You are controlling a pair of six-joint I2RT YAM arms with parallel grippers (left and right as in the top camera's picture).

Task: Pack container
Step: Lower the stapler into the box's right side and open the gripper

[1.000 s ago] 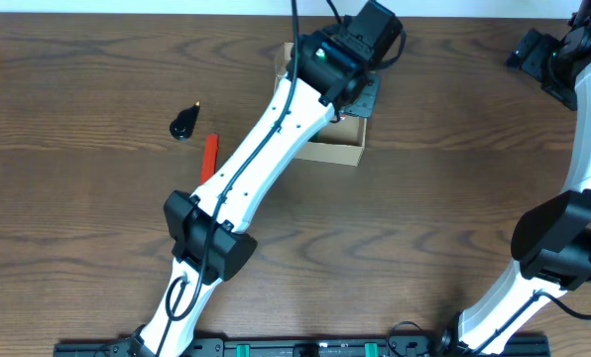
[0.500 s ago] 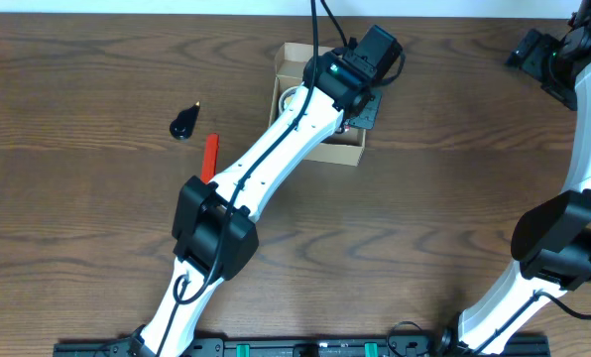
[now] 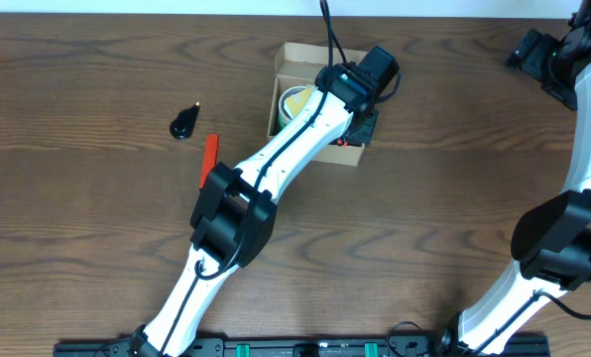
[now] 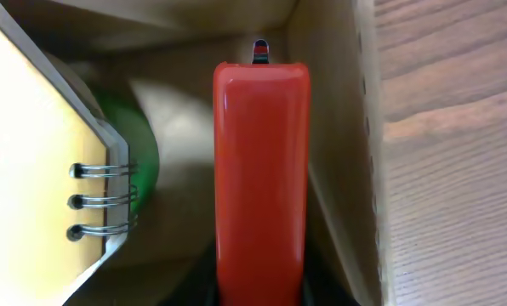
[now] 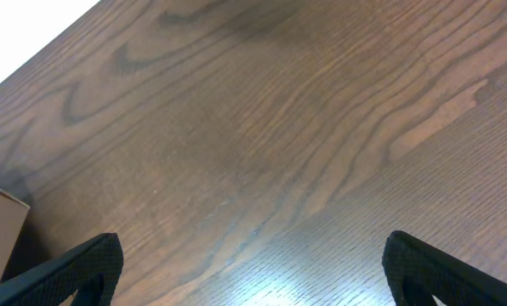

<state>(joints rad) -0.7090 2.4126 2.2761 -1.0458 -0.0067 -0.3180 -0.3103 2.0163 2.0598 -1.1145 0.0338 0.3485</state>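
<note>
My left jaws are clamped on a red item [image 4: 260, 170], held inside the container [image 3: 297, 52] at the worktop's far edge, along one wall, evidently to clear the spiral-bound pad [image 4: 54, 161]; my right jaws stand apart, idle.

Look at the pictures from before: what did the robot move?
The left arm lowered into the container, uncovering a tape roll inside. The left gripper still holds a red tool in there. The right arm, container, red stick and black piece stayed put.
</note>
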